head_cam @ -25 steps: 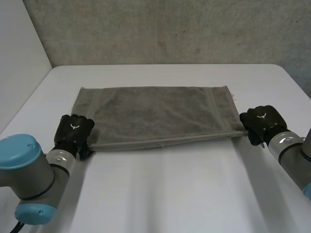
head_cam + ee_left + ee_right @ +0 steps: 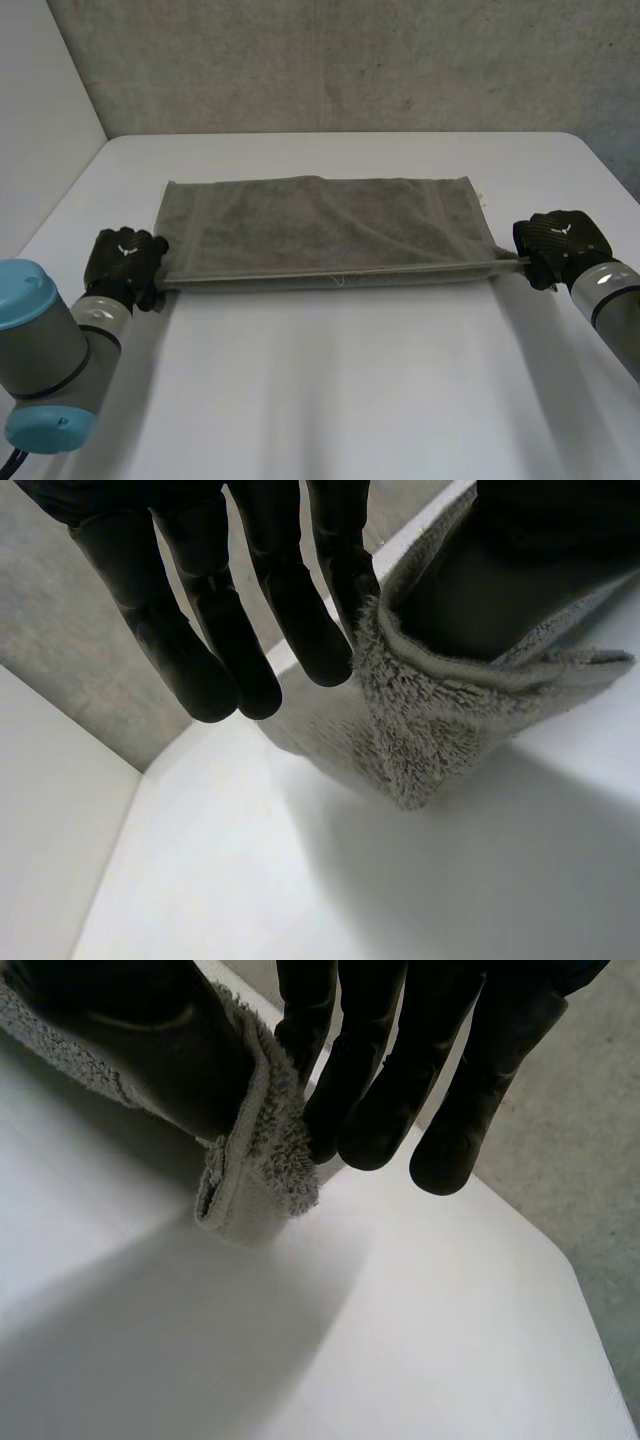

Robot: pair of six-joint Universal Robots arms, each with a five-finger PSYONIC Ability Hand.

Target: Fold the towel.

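Head view showed the grey towel on the white tabletop, its near edge raised and stretched taut between both hands. The left hand pinched the near left corner between thumb and straight fingers; the right hand pinched the near right corner likewise. Each pinch caught little cloth, so an uneven pull could probably slip a corner free and skew the fold.

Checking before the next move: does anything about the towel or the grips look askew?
Nothing stands out. The towel lies spread on the table, its near edge stretched straight between the left hand and right hand, each pinching a near corner.
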